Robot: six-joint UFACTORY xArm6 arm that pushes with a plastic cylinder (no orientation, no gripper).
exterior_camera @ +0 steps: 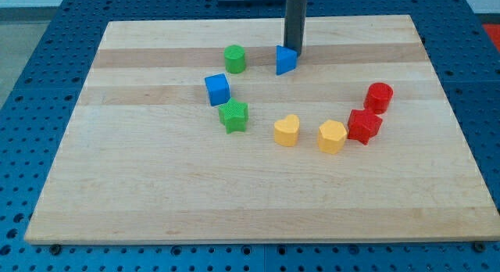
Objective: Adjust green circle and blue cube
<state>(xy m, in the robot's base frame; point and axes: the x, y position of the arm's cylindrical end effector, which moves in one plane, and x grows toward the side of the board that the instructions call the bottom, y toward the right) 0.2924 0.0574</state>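
The green circle (234, 59) stands near the board's top middle. The blue cube (217, 89) lies below and slightly left of it, touching or nearly touching a green star (233, 116) just below it. My tip (294, 50) comes down from the view's top and rests at the upper right edge of a blue triangular block (286, 60), well to the right of the green circle and up-right of the blue cube.
A yellow heart (287, 130) and a yellow hexagon-like block (332, 136) lie in the middle right. A red star (364, 125) and a red cylinder (379, 96) sit further right. The wooden board (117, 186) lies on a blue pegboard table.
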